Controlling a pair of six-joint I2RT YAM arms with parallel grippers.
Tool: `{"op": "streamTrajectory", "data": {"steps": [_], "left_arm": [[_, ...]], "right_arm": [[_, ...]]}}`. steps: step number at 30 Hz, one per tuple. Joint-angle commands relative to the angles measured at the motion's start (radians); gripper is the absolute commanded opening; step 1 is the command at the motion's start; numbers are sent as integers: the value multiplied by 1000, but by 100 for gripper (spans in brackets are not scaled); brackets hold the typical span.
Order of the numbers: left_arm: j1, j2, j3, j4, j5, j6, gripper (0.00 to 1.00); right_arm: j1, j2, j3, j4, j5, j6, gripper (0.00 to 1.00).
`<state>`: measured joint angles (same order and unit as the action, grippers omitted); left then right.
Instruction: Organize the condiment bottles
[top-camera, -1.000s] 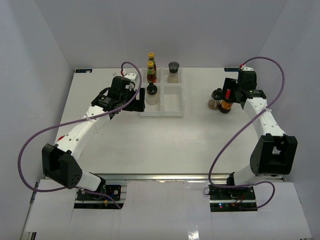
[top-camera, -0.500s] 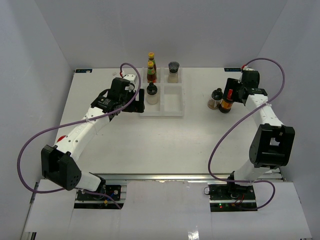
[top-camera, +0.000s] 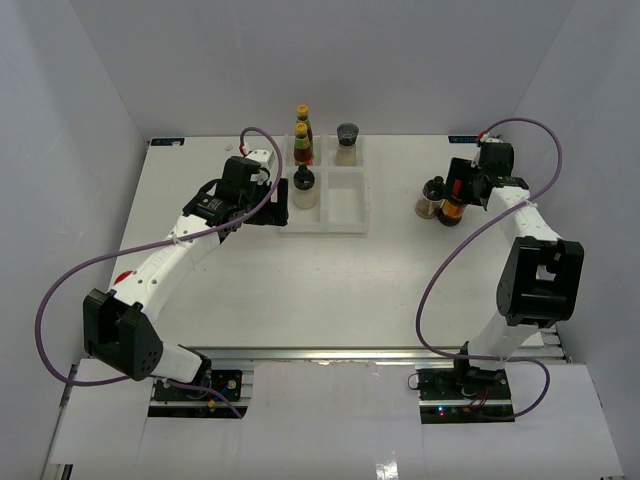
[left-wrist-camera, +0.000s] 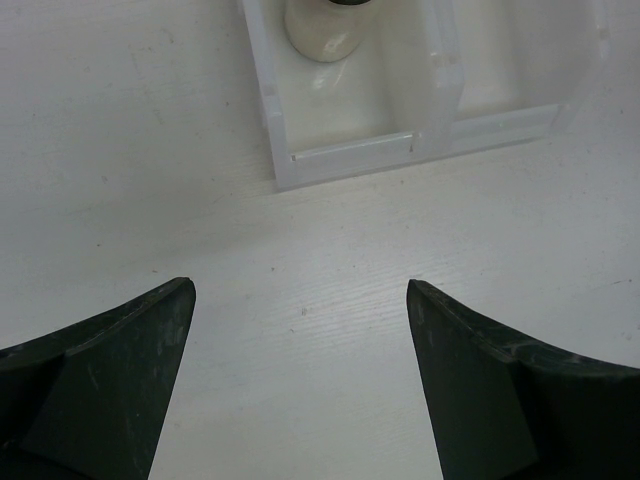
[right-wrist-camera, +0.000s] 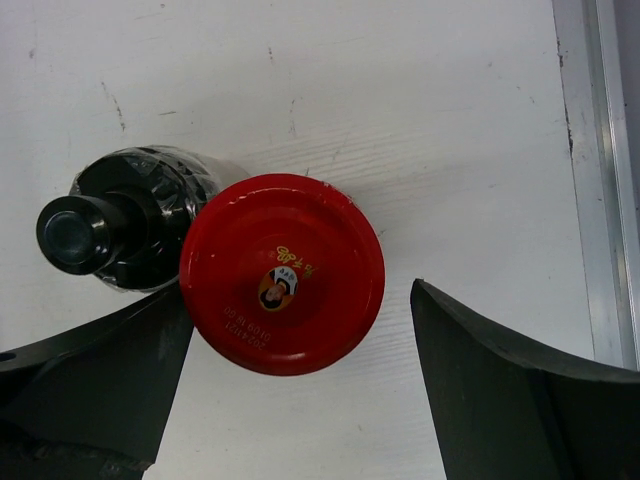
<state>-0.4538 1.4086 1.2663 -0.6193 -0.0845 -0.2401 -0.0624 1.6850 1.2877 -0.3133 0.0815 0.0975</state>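
Note:
Two slim red sauce bottles with yellow caps (top-camera: 303, 135), a grey-lidded pale shaker (top-camera: 347, 140) and a black-capped shaker (top-camera: 304, 186) stand in the white divided tray (top-camera: 345, 225). A red-lidded amber jar (top-camera: 453, 208) and a second black-capped shaker (top-camera: 432, 196) stand together at the right. My right gripper (top-camera: 463, 188) is open above them. In the right wrist view the red lid (right-wrist-camera: 282, 272) lies between the fingers, closer to the left one, with the shaker (right-wrist-camera: 125, 230) touching it. My left gripper (top-camera: 281, 199) is open and empty beside the tray's left wall (left-wrist-camera: 275, 140). A second amber jar is not in view.
The tray's front right compartment (top-camera: 346, 203) holds nothing. The table's right edge rail (right-wrist-camera: 600, 180) runs close to the jar. White walls enclose the table at the back and sides.
My left gripper has stayed beside the shaker in the tray. My right arm has swung back and its gripper has shifted left over the red-lidded jar.

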Motion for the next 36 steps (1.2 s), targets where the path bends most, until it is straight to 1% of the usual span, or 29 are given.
{"op": "streamTrajectory", "data": {"steps": [1,5,7,8,10,12,15,16,17,23,31,36], "left_arm": [[5,-24,1,20,-12,3,98],[6,-30,5,18,-12,1,98],[6,-35,3,18,-15,2,98],[6,-36,2,18,-17,2,98],[7,-38,4,15,-18,1,98],[7,-41,5,13,-19,0,98],[8,-52,5,9,-20,-1,98],[9,-55,5,7,-19,-2,98],[9,-58,5,7,-18,-3,98],[9,-82,-6,5,-7,-11,98],[9,-104,-32,19,17,-20,98],[9,-123,-45,21,32,-32,98]], "right_arm": [[1,27,21,58,23,-8,90],[1,36,18,80,25,-10,81],[2,41,15,88,33,-16,71],[2,45,14,93,35,-20,66],[1,45,10,101,41,-32,52],[1,43,8,101,44,-44,44],[1,37,9,86,53,-59,17],[1,32,7,80,57,-63,11],[1,25,3,74,60,-64,8],[4,-53,-75,60,26,-63,8],[20,-207,-221,62,8,-30,8],[80,-273,-266,36,27,-24,8]]}}
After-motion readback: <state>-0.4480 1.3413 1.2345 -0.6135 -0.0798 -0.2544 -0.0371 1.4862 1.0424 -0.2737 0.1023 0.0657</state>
